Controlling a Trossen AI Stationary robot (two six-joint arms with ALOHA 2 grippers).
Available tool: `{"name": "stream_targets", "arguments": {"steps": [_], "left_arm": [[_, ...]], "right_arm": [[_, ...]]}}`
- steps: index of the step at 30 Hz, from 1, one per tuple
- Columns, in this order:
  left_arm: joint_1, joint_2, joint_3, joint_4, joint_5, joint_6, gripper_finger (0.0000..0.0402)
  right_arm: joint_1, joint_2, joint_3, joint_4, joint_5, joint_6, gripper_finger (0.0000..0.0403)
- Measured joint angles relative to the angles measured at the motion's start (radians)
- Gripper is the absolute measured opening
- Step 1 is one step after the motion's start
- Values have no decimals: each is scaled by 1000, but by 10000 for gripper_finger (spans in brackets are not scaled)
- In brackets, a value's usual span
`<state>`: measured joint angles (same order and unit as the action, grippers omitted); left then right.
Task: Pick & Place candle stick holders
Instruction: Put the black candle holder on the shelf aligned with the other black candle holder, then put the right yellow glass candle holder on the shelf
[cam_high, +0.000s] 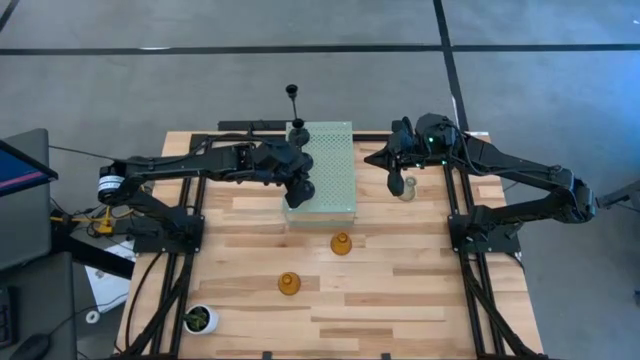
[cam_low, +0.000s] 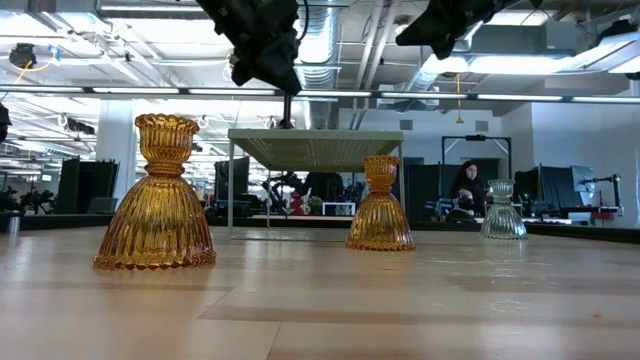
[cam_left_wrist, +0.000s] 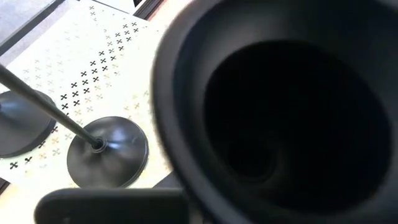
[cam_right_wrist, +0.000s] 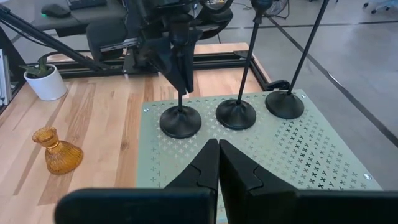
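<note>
Left gripper (cam_right_wrist: 180, 74), jaws clamped on a black holder's (cam_right_wrist: 180, 121) stem, stood it upright on the perforated block (cam_right_wrist: 298, 155); right gripper (cam_right_wrist: 217, 163), jaws together, waited above.

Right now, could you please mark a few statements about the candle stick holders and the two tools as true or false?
1. Three black candle stick holders stand on the perforated block. True.
2. Both amber holders sit on the block. False: the amber candle stick holders stand on the bare table, in front of the block.
3. The right tool is shut and holds nothing. True.
4. The pale holder lies tipped over. False: the pale glass candle stick holder stands upright on the table, near the right tool.
5. The left tool is open, clear of everything. False: it is closed on the stem of one black holder.
</note>
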<state>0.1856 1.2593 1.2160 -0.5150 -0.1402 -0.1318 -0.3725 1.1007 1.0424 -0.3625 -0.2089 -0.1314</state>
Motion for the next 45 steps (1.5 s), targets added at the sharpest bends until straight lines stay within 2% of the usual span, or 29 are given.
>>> {"name": "stream_targets", "arguments": {"steps": [11,20,27,35,38,43,45], "left_arm": [[0,-33,-2,-35,-1,1,109],[0,-157,-2,-63,-8,23,157],[-1,-280,-2,-161,-6,-4,168],[-49,-377,-23,-185,18,-21,133],[-94,-390,-68,-174,18,41,99],[-179,-420,-164,-88,3,135,16],[-205,-441,-208,-30,-29,161,8]], "right_arm": [[0,0,0,-3,0,0,0],[0,0,0,-20,0,1,0],[0,0,0,-56,0,1,0],[4,0,0,-94,0,1,0],[13,0,0,-106,0,1,0],[27,-6,0,-106,6,0,0],[27,-17,-1,-105,8,0,0]]}}
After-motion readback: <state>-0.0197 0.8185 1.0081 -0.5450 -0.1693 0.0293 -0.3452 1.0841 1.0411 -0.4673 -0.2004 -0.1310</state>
